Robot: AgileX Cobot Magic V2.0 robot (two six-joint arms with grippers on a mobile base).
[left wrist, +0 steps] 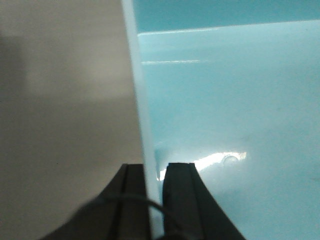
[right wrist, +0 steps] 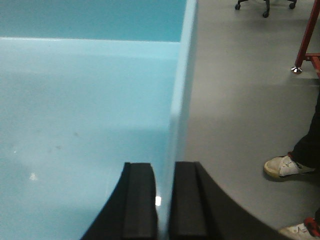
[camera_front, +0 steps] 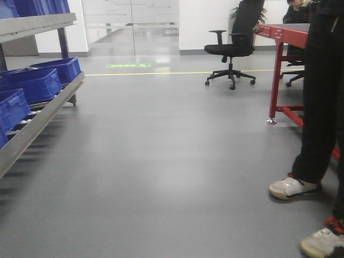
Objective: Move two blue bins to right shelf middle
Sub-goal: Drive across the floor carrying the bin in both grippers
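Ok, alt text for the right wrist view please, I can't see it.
The right gripper clamps the side wall of a pale blue bin, whose empty interior fills the left. Grey floor lies to the right, with a white shoe and a red table leg.

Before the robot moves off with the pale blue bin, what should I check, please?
1. Left gripper clamped across the pale blue bin wall: ok.
2. Right gripper clamped across a bin wall too: ok.
3. Floor straight ahead free: ok.
4. Person's shoes well away from the path on the right: not ok, they look close.
5. Right shelf position: cannot tell, not in view.
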